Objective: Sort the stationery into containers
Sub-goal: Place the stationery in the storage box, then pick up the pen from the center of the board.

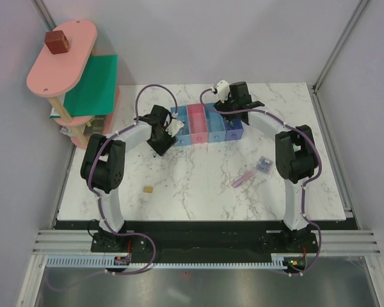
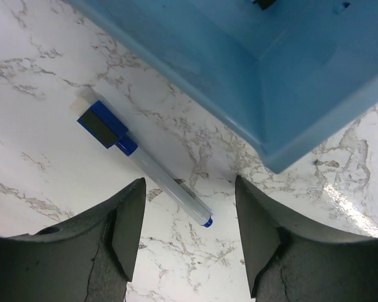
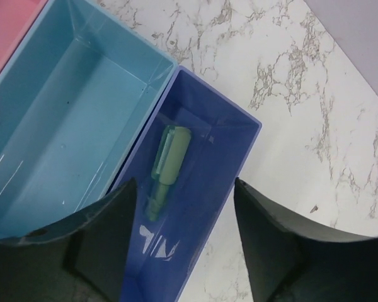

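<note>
A thin white marker (image 2: 145, 167) with a dark blue cap lies on the marble, just beside the blue bin (image 2: 271, 75). My left gripper (image 2: 189, 233) is open and empty, with the marker's tail end between its fingers; it shows in the top view (image 1: 160, 146) too. My right gripper (image 3: 183, 239) is open and empty over the purple-blue bin (image 3: 208, 189), which holds the mint-green piece (image 3: 167, 163). In the top view the right gripper (image 1: 235, 102) is above the bin row. The pink-lilac bar (image 1: 244, 178), the purple-blue bundle (image 1: 264, 164) and the tan block (image 1: 148, 189) lie on the table.
The light blue bin (image 3: 63, 126) has nothing in it, and a corner of the pink bin (image 3: 6, 25) shows. The pink-and-green tiered shelf (image 1: 70, 70) stands at the back left with the brown cube (image 1: 56, 42) on top. Walls enclose the table.
</note>
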`<action>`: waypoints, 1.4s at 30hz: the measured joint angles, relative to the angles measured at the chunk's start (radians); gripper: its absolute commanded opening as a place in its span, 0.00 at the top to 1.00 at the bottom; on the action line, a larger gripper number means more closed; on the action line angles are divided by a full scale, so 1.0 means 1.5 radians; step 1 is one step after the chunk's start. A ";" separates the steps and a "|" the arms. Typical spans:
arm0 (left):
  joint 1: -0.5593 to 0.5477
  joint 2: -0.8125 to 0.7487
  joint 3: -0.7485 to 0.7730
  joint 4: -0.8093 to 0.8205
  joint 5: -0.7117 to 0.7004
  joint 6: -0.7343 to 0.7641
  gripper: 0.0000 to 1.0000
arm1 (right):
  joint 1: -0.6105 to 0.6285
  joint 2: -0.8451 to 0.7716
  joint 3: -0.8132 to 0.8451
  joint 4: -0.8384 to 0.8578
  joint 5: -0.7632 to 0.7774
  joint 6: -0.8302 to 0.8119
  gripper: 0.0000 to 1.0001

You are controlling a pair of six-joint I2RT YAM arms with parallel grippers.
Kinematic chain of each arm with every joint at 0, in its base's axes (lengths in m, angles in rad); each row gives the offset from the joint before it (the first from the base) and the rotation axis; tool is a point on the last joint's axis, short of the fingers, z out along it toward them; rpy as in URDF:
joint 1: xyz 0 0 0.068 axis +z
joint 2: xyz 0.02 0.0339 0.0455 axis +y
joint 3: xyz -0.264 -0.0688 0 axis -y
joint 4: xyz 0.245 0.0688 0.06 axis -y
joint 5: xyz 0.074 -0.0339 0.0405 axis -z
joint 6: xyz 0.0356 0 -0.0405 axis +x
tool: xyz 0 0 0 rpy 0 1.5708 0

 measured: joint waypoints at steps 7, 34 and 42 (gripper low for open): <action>0.005 0.000 -0.005 0.012 0.007 0.000 0.50 | 0.000 -0.013 0.000 -0.009 -0.004 -0.001 0.25; 0.027 -0.032 -0.053 0.036 0.033 -0.037 0.98 | 0.000 -0.251 -0.041 -0.061 -0.015 0.001 0.21; 0.031 -0.039 -0.041 -0.015 0.072 -0.074 0.98 | 0.000 -0.252 -0.051 -0.073 -0.015 0.005 0.22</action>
